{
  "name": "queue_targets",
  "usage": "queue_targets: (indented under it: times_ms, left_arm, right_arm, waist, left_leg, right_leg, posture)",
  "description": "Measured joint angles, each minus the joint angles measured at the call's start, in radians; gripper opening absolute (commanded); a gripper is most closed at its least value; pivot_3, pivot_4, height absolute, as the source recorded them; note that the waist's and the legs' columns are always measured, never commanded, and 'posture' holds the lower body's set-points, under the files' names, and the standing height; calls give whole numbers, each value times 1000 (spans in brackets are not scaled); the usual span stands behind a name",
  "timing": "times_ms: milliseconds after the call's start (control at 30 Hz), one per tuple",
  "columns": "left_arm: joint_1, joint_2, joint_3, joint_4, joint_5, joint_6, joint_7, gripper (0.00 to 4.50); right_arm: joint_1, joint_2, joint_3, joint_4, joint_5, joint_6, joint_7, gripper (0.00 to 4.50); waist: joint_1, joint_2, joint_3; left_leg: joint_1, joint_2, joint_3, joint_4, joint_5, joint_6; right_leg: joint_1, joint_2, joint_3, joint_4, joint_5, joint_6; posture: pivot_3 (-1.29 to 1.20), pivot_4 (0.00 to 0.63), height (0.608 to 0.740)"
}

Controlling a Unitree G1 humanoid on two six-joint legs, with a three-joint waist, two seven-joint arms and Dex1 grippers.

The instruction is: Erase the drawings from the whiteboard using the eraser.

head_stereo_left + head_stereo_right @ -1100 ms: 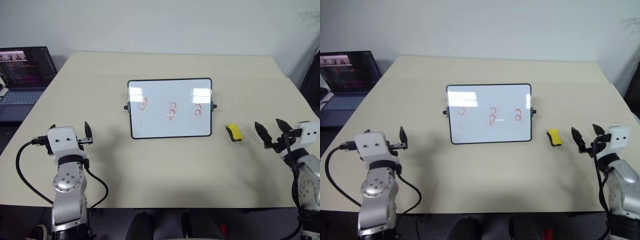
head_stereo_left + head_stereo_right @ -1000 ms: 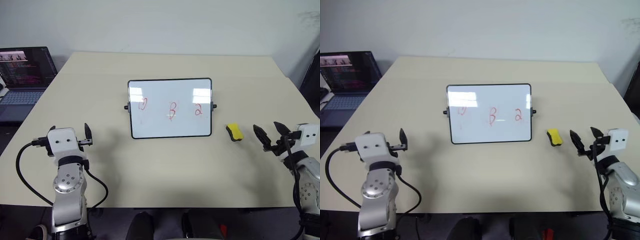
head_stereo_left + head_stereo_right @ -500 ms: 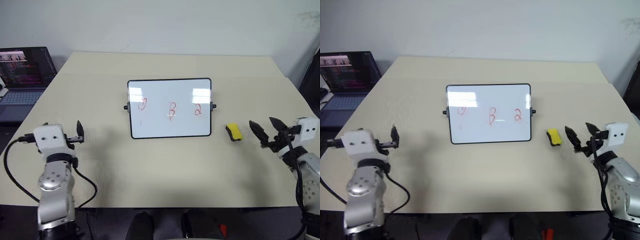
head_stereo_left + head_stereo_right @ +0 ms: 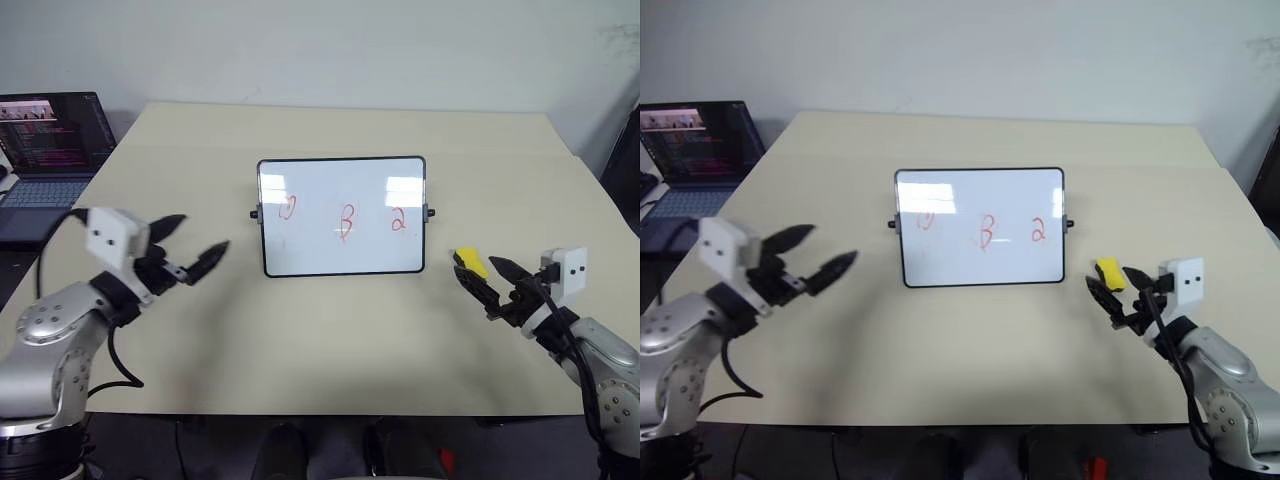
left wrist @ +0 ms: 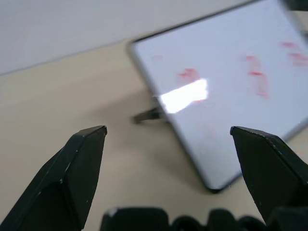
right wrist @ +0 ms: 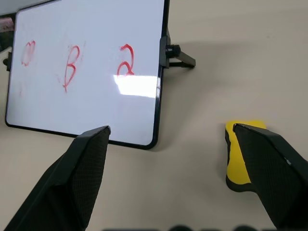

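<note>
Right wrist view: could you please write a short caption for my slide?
Open right gripper approaching the yellow eraser beside the whiteboard bearing three red drawings.

Red marker drawings [image 6: 71, 66] on the whiteboard [image 6: 96, 115], a loop like a "0", then a "B", then a "2", laptop screen [image 4: 52, 132] has lines too small to read

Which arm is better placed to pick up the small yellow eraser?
The right. Its open pincer is right beside the small yellow eraser with a black base. The left pincer, also open, is to the left of the black-framed whiteboard.
</note>
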Motion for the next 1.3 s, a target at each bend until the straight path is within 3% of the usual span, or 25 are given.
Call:
queue_targets:
  times_ms: [200, 333, 767, 1067, 1300]
  left_arm:
    - [-131, -5, -185, -6, 23, -35, -128, 4500]
    - [-221, -62, -253, -2, 30, -43, -143, 4500]
    - [-240, -94, -288, 43, 72, -82, -159, 4500]
    - [-118, -13, -287, 24, 19, -21, -283, 4500]
    - [-119, -13, -286, 18, 20, -19, -286, 4500]
  right_arm:
    - [-113, 17, -13, 15, -42, 65, -156, 4472]
    - [-135, 28, -5, 36, -69, 96, -206, 4472]
    - [-198, 105, 15, 113, -121, 118, -265, 4472]
    - [-205, 94, 67, 130, -187, 58, -197, 4472]
    - [-219, 75, 135, 202, -252, 74, -177, 4472]
  waist:
    - [-3, 0, 0]
    - [-2, 0, 0]
    - [-4, 1, 0]
    - [-5, 1, 1]
    - [-3, 1, 0]
  left_leg:
    - [0, 0, 1, 0, 0, 0]
    - [-2, 0, 1, -1, 0, 0]
    - [-2, 0, 1, -1, 0, 0]
    - [-3, 0, 1, -2, 0, 0]
    - [-3, 0, 1, -2, 0, 0]
  right_leg:
    - [-1, 2, 1, 0, 0, 0]
    - [-2, 2, 1, 0, -1, 0]
    - [-3, 2, 2, 0, -1, 1]
    - [-4, 2, 2, 0, -2, 1]
    - [-4, 2, 2, 0, -2, 1]
  posture:
    - [0, 150, 740]
    - [0, 150, 740]
    - [0, 150, 740]
    - [0, 150, 740]
    - [0, 150, 740]
